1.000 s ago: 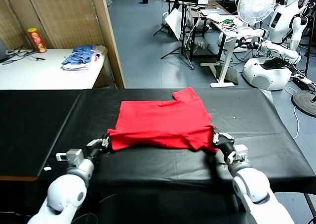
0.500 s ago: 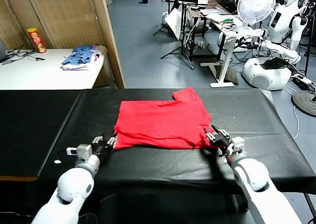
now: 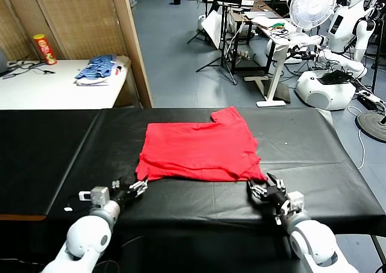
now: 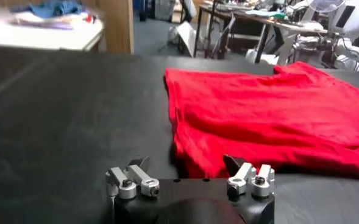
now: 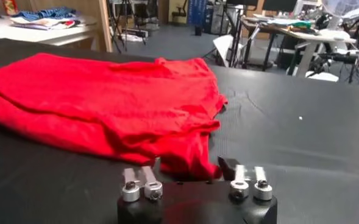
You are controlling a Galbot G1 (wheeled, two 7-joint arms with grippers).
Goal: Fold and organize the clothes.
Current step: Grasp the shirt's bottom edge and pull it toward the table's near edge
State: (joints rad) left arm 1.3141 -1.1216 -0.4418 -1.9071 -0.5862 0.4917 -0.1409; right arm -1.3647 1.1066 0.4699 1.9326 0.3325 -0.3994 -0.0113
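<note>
A wide black table (image 3: pixel 313 158) fills the foreground. A red T-shirt (image 3: pixel 199 151), folded, lies flat near its middle. The left gripper (image 3: pixel 137 186) sits just off the shirt's near left corner, fingers spread and empty. The right gripper (image 3: pixel 260 189) sits by the near right corner, fingers apart, holding nothing. A blue-and-white fabric pile (image 3: pixel 99 69) rests on a white side table (image 3: pixel 54 92).

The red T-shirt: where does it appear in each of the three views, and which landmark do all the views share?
Head view: the red T-shirt lies at the middle of the black table, beyond both grippers.
Left wrist view: it fills the right half of the picture, past the left gripper.
Right wrist view: it fills the left and middle, past the right gripper.
Shared landmark: the blue-and-white fabric pile on the white table behind.
</note>
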